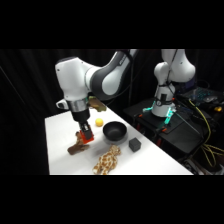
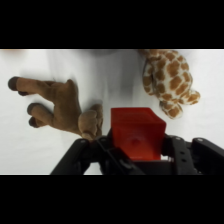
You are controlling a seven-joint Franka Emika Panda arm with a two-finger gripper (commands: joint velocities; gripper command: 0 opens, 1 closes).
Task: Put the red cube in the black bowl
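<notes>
Gripper clamps 1 red cube beside 1 black bowl.

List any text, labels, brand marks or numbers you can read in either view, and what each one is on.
None can be read in either view.
Small red cube at the end effector: plain faces, no marking.
Round matte black bowl: no label visible.
Dark grey cube: no marking visible.
Brown plush toy and spotted giraffe plush: no tags visible.
Electronics beside the table: any labels are too blurred to read.
</notes>
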